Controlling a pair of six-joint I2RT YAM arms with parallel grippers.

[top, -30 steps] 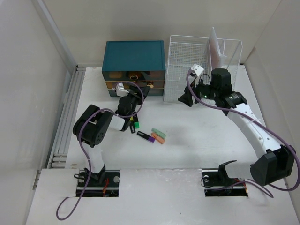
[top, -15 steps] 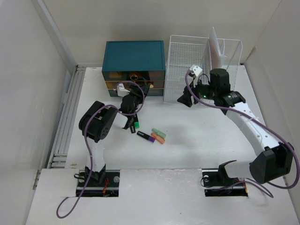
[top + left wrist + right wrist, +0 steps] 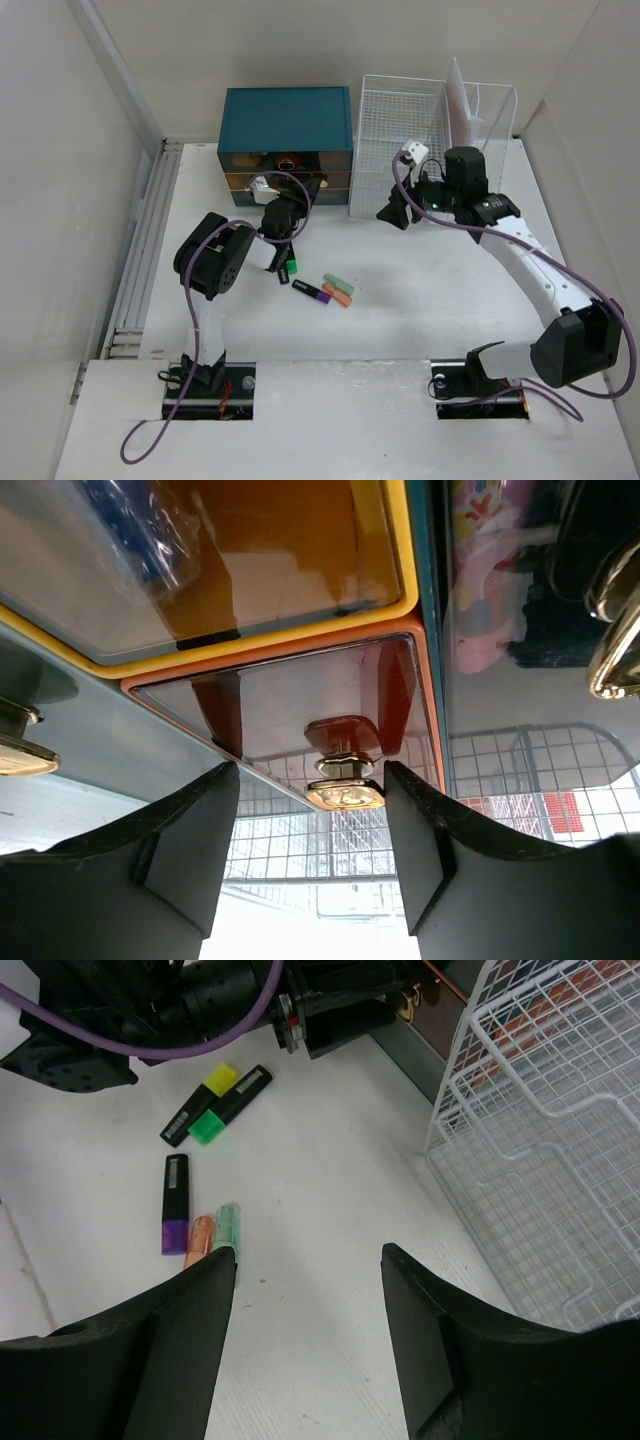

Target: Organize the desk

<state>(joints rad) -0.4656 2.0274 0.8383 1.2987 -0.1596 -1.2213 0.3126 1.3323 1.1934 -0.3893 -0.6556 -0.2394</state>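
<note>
As left gripper (image 3: 310, 772) has crept up to teal drawer chest (image 3: 285, 118), its spread jaws now flank gold knob (image 3: 343, 783): drawer pull likely next. Idle right gripper (image 3: 310, 1260) hangs spread above white surface (image 3: 430, 290); highlighters (image 3: 325, 288) loose there.

The counter (image 3: 430, 270) is big, flat and white, it lies level and fills most of the view from above, and pale rails (image 3: 140, 250) with grooves run along its left side.
</note>
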